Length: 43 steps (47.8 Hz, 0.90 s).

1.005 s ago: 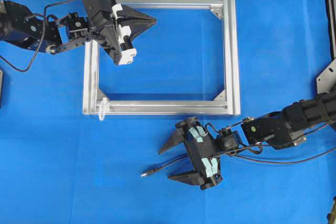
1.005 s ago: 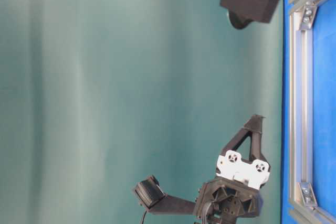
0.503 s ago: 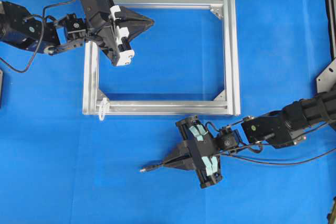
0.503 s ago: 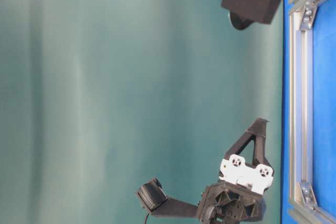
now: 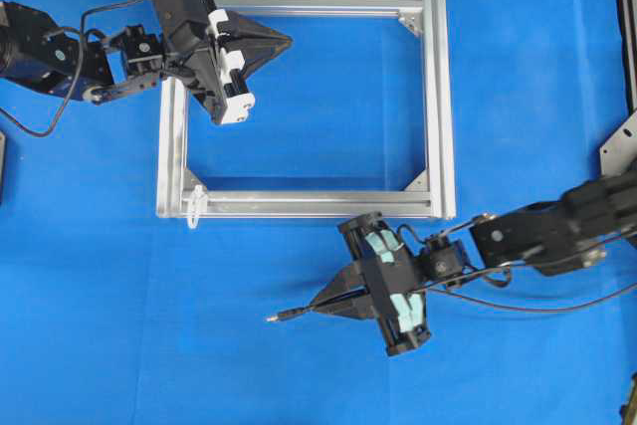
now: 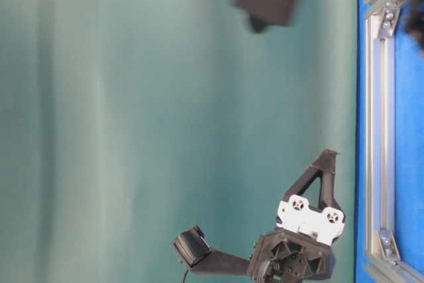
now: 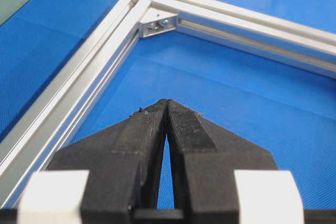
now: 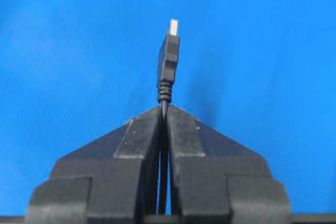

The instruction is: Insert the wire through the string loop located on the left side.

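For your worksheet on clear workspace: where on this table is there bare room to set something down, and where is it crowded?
Free: the blue mat inside the frame, right of the left gripper, and the mat below the string loop, left of the wire tip. Crowded: around the right gripper below the frame's lower bar, and the frame's upper left corner.

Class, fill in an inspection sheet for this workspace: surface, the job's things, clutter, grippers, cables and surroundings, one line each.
Surface: blue mat, flat and bare apart from the items below.
Job's things: wire with its plug tip pointing away from the right gripper; string loop hangs off the near-left corner of the aluminium frame, apart from the wire.
Clutter: nothing seen.
Grippers: right gripper shut on the wire just behind the plug; left gripper shut, jaws empty, over the frame's far-left corner.
Cables: the wire trails back under the right arm.
Surroundings: plain teal wall.
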Available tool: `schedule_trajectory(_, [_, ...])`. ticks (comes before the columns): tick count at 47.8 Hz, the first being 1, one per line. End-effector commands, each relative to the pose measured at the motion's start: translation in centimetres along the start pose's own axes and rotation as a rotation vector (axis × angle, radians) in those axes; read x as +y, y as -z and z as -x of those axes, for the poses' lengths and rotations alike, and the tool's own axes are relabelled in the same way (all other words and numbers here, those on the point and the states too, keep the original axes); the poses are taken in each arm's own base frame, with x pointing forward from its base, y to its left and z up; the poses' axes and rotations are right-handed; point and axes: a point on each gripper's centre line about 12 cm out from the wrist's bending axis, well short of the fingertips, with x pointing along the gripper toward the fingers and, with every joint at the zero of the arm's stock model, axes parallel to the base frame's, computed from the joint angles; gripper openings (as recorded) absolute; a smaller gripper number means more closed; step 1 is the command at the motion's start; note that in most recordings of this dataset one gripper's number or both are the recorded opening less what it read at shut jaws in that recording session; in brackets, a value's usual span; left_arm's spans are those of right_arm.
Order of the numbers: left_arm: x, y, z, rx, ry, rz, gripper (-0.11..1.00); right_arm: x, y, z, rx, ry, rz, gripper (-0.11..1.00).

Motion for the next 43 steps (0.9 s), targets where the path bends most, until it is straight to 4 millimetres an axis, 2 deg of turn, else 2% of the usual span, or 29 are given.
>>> schedule_trajectory(1, [0.0, -1.4, 0.2, -0.041, 0.002, 0.003, 0.00, 0.4, -3.2, 1.6, -0.058, -0.004, 0.008, 0.00])
schedule_trajectory(9, [0.0, -1.4, 0.2, -0.041, 0.000, 0.004, 0.00, 0.6, -5.2, 3.1, -0.070, 0.002, 0.016, 0.00])
schedule_trajectory(21, [0.0, -1.4, 0.2, -0.041, 0.001, 0.005, 0.00, 0.9, -6.9, 4.1, -0.092, 0.002, 0.018, 0.00])
schedule_trajectory(43, [0.0, -1.4, 0.2, -0.041, 0.002, 0.005, 0.00, 0.9, -6.8, 4.1, -0.078, 0.005, 0.016, 0.00])
